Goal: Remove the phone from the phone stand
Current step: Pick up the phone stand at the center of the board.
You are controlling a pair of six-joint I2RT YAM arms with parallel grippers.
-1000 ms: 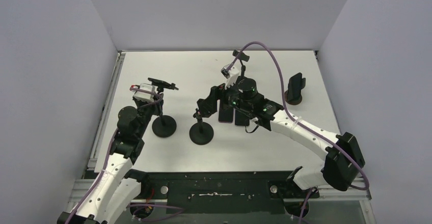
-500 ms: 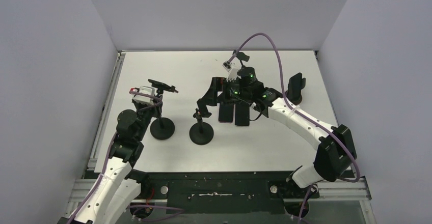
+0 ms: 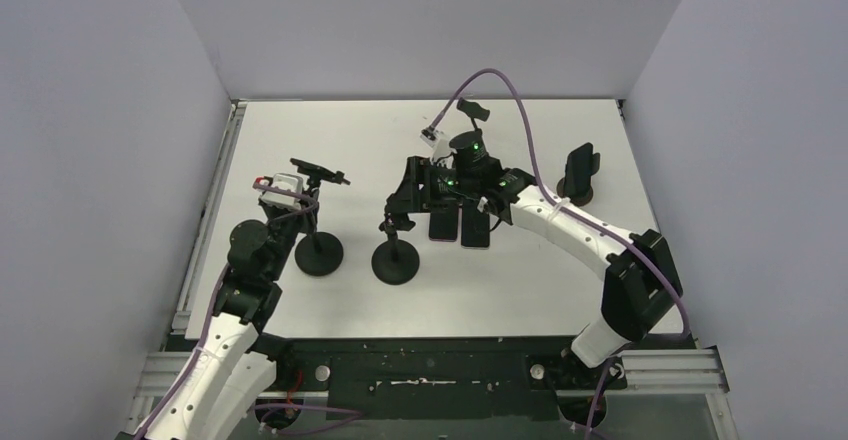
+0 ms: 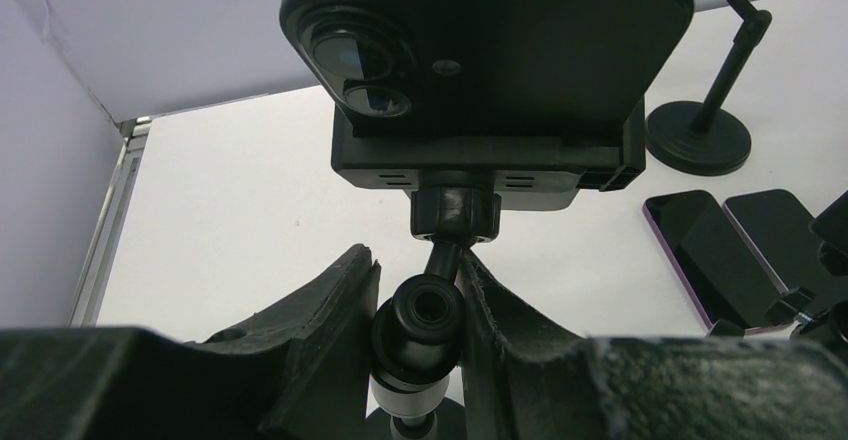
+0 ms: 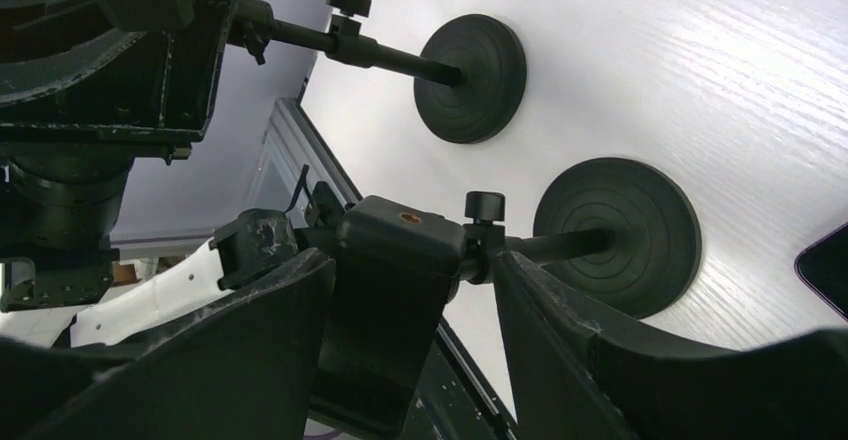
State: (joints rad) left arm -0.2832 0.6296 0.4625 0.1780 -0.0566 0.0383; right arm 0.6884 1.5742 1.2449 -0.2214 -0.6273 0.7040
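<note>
Left pincer (image 4: 418,280): I find it pressed in on the neck of the phone stand (image 4: 470,165). Both fingers (image 4: 320,330) hug the ball joint (image 4: 418,310), and I can make out no gap on either side. The wrist camera looks only slightly down, so the stand's base is cut off at the bottom edge. The phone (image 4: 480,30) sits in the cradle directly above the pincer, its back and twin lenses towards the camera. Its top edge runs out of frame.

Right pincer (image 5: 412,260): I find it spread, one finger on each side of the cradle of a second, empty stand (image 5: 390,290). One finger overlaps the cradle in the wrist view, so I cannot tell whether it touches. A clear gap shows on the other side. This stand's round base (image 5: 617,235) rests on the table (image 3: 340,130). From overhead, the arm covers most of that cradle.

Further out, two phones (image 3: 443,225) lie flat, side by side, just beside the right pincer, with their far ends under the arm. A third stand (image 3: 578,175) sits well apart near the right wall. It holds something dark, too small for me to confirm. A fourth stand (image 4: 700,135) shows in the left wrist view, its cradle cut off at the top edge. Overhead, the right arm hides its base.
</note>
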